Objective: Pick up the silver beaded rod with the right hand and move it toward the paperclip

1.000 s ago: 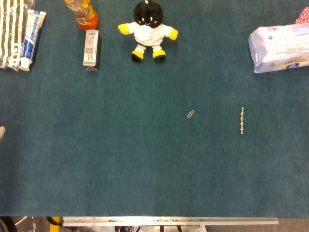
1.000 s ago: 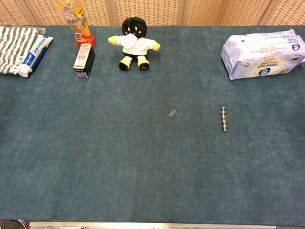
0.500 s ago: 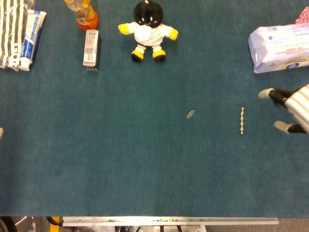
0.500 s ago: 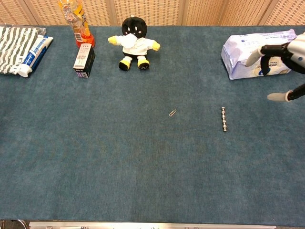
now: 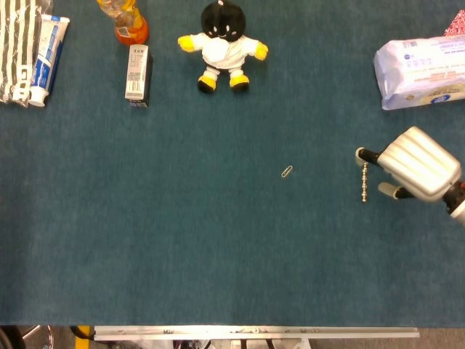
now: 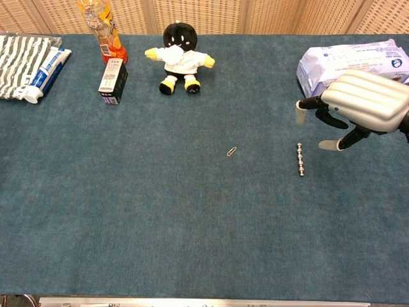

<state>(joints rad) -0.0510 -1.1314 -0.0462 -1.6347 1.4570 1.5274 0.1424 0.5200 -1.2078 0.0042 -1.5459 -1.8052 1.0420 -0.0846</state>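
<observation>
Chest view: right hand (image 6: pixel 358 109) spread, grasping nothing, beside silver beaded rod (image 6: pixel 300 159)

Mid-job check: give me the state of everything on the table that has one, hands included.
Silver beaded rod: flat on cloth, ungrasped.
Small metal paperclip: flat, left of rod, apart.
Right hand: open, fingers spread beside rod.
Black-and-white plush toy: lying face-up.
Orange drink bottle: upright.
White tissue pack: lying flat.
Left hand: unseen.

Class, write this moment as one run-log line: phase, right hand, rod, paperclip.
phase: approach | right hand: open, above rod's right | silver beaded rod: on table, ungrasped | paperclip: left of rod
</observation>
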